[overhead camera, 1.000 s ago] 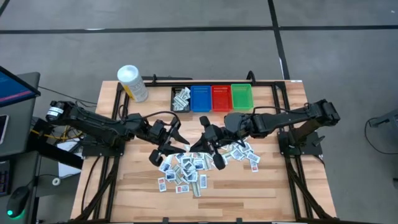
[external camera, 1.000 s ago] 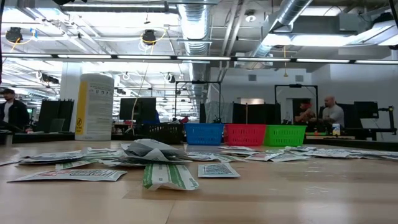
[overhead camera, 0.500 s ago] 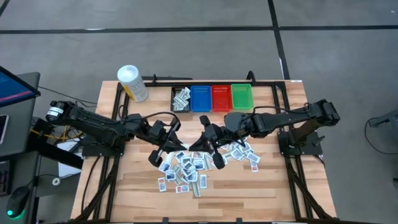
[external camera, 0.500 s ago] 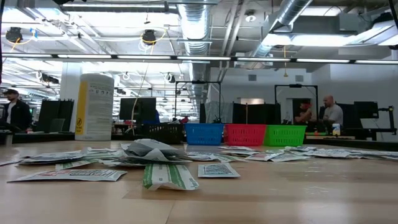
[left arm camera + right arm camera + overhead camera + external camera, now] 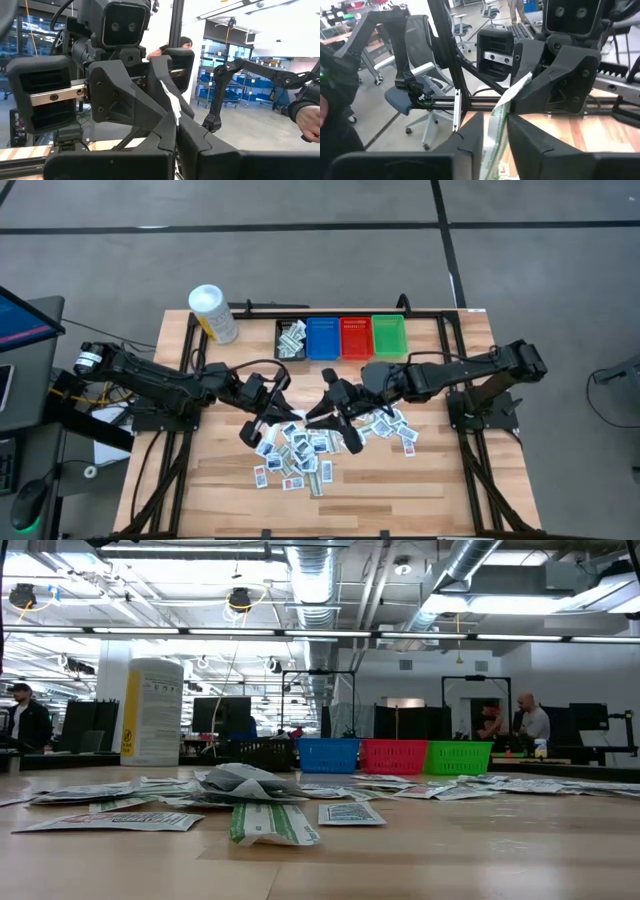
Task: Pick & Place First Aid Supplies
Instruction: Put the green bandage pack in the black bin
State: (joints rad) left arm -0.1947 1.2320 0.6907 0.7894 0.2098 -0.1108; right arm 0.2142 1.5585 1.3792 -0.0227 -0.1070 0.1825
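I am mid-handover above the table. My left gripper has its fingers pressed together on one packet, a thin white strip that I see edge-on in my left wrist view, standing up between my fingertips. My right gripper faces it from three o'clock, nearly tip to tip. In my right wrist view the same packet runs from my own parted fingers up into the other arm's jaws, so I judge my right fingers are loosening off it, though whether they touch it at all I cannot tell.

What matters for the next move is that the packet's long axis lies roughly along the line between the two grippers, with the left one now carrying it. The bins sit at twelve o'clock from here: black bin, blue bin, red bin, green bin. The left gripper is nearer the black and blue ones. The remaining first aid supplies lie scattered on the table at six o'clock, just below both grippers.
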